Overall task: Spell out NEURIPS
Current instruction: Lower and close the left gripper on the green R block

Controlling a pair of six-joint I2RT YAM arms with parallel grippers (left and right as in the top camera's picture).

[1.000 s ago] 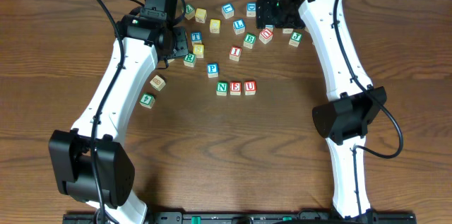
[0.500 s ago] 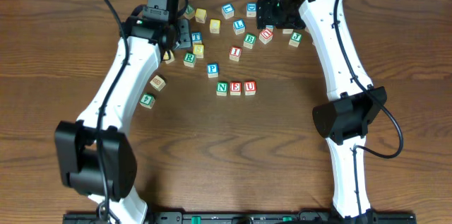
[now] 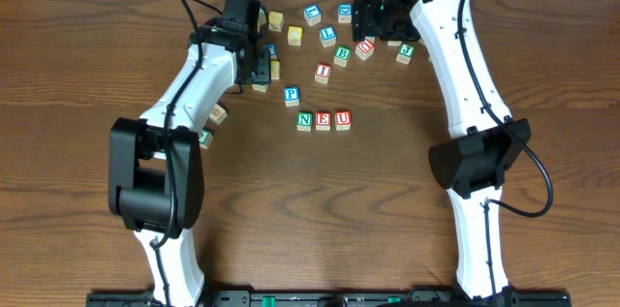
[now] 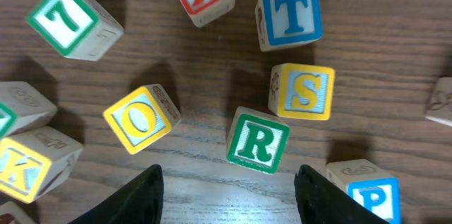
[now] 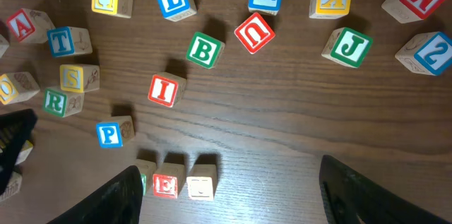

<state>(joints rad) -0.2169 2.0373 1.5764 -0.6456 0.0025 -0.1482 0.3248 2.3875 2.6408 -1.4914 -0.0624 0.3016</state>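
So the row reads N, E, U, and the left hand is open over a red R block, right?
Not quite: the R block is green, not red, as the left wrist view shows. The row does read N, E, U, and the left hand is open over that block.

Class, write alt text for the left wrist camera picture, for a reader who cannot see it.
A green R cube sits on the wooden table just ahead of the open jaws, not touched by them. Around it lie a yellow S cube, a blue T cube, a yellow O cube and a blue P cube.
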